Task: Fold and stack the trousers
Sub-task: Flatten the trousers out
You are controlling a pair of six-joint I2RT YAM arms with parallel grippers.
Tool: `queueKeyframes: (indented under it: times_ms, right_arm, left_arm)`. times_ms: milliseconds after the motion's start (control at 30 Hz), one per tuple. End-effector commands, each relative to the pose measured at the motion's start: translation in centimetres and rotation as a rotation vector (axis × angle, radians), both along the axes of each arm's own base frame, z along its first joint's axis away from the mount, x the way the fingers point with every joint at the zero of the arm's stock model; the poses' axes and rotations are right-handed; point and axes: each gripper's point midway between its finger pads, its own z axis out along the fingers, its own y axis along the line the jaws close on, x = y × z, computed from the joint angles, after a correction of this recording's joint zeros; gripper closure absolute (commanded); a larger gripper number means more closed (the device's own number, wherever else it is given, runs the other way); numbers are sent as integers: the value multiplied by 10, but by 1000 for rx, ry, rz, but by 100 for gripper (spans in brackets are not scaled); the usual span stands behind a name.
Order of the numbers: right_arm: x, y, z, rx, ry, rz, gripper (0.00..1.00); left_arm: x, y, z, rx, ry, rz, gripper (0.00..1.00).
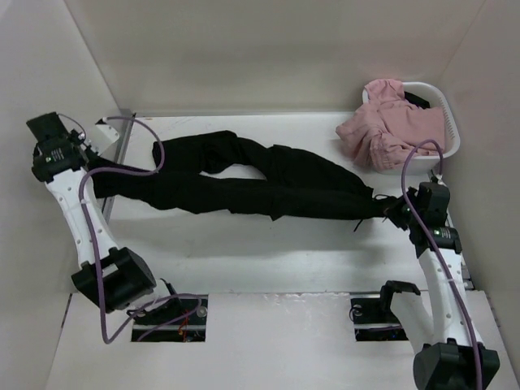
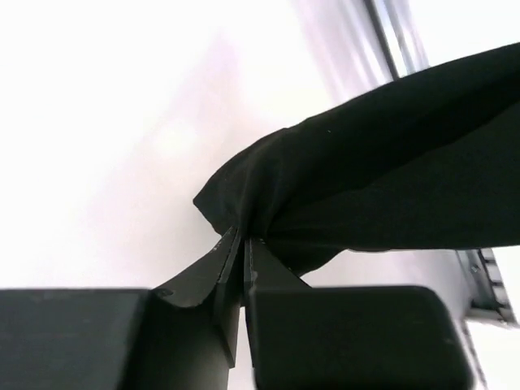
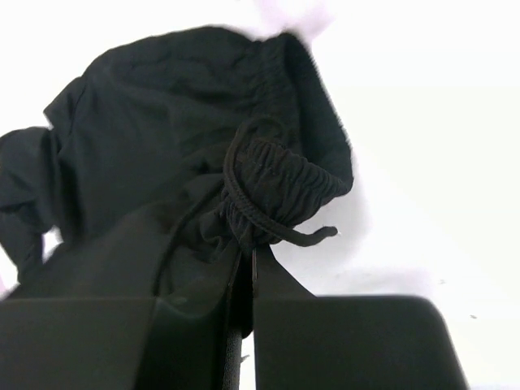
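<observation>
At nine o'clock of the white surface (image 1: 244, 256), my left jaws are clamped on a leg end of the black trousers (image 1: 268, 183). In my wrist view the cloth bunches out from the tips toward two o'clock. Across the middle the trousers hang stretched above the surface. At three o'clock my right jaws are pinched together on the gathered waistband, with the drawstring (image 3: 313, 236) looping just above them. Pink clothes (image 1: 382, 130) fill the basket (image 1: 452, 138) at one o'clock.
</observation>
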Motion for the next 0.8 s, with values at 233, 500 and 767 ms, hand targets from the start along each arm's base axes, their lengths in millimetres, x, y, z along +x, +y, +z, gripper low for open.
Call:
queueKeyframes:
  times_ms: [233,500,767]
  right_arm:
    - [5,-12,21,-72,-37,19,99]
    - [-3,-17,19,-74,-29,-3,99]
    - [4,-17,8,-83,11,10,99]
  left_arm:
    - [27,-62,-80,-294,485,-182,96]
    - [9,-76,-91,-398,594,-232,94]
    - [157,-87,-143,-518,365,-45,70]
